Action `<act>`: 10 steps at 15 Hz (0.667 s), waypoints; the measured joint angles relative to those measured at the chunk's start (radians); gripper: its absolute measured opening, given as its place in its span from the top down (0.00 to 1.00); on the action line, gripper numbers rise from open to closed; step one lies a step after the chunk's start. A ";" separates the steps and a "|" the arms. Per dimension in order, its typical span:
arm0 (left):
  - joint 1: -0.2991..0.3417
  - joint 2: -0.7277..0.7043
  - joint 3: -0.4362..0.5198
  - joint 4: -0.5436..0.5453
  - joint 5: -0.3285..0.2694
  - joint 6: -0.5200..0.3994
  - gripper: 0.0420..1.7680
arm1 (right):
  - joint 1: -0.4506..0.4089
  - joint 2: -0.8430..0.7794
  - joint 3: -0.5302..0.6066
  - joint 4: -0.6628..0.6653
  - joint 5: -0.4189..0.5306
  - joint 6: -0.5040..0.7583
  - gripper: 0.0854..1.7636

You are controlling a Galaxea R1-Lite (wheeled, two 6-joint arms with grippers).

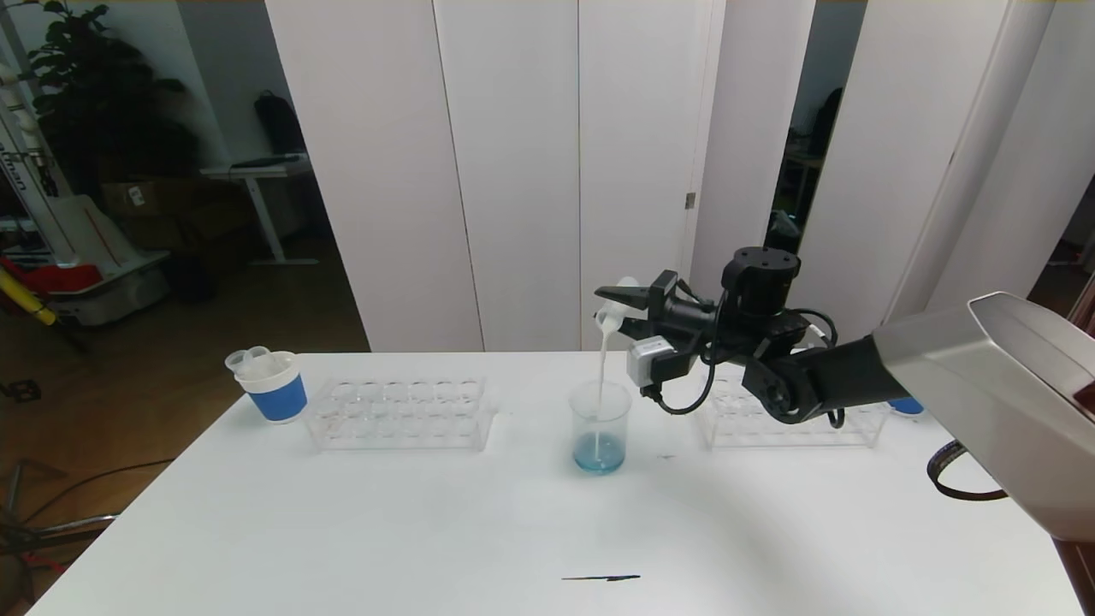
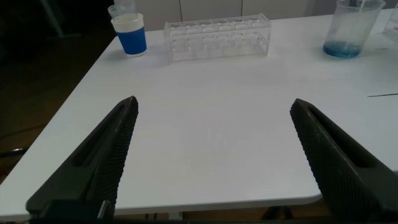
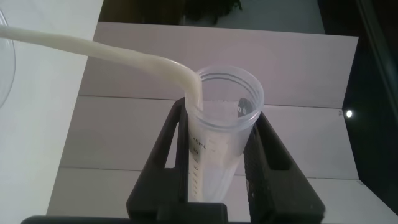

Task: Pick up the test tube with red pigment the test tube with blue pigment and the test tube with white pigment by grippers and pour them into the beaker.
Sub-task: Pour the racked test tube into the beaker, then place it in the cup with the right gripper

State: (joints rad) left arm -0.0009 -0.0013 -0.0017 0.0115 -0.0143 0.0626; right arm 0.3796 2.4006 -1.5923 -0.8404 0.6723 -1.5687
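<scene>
The white stream [image 1: 605, 368] is falling thin from high, so a small wobble could be sending it outside the beaker [image 1: 600, 426] below the jaws. The right gripper [image 1: 618, 310] is gripping the test tube with white pigment [image 3: 217, 134] tipped over; the left gripper [image 2: 214, 155] is waiting open.

Right gripper [image 3: 219, 155] clamping tipped test tube with white pigment [image 3: 217, 124], white stream [image 3: 93, 50] pouring out

Right tool [image 1: 618, 310] clamped, wrist rolled sideways, arm raised; left tool [image 2: 214, 158] spread wide, low.
</scene>
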 joint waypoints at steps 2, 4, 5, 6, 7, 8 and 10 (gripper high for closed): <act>0.000 0.000 0.000 0.000 0.000 0.000 0.01 | 0.000 0.005 -0.005 0.000 0.000 -0.004 0.71; 0.000 0.000 0.000 0.000 0.000 0.000 0.01 | 0.000 0.009 -0.007 -0.001 0.000 -0.009 0.71; 0.000 0.000 0.000 0.000 0.000 0.000 0.01 | -0.001 0.010 -0.007 -0.001 0.000 -0.011 0.71; 0.000 0.000 0.000 0.000 0.000 0.000 0.01 | -0.004 0.011 -0.007 -0.002 -0.002 -0.017 0.71; 0.000 0.000 0.000 0.000 0.000 0.000 0.01 | -0.006 0.013 -0.007 -0.002 -0.002 -0.027 0.71; 0.000 0.000 0.000 0.000 0.000 0.000 0.01 | -0.008 0.014 -0.008 -0.002 -0.001 -0.035 0.71; 0.000 0.000 0.000 0.000 0.000 0.000 0.01 | -0.010 0.014 -0.008 -0.003 0.001 -0.046 0.71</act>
State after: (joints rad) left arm -0.0004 -0.0013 -0.0017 0.0115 -0.0138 0.0626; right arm 0.3698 2.4149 -1.6004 -0.8436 0.6730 -1.6145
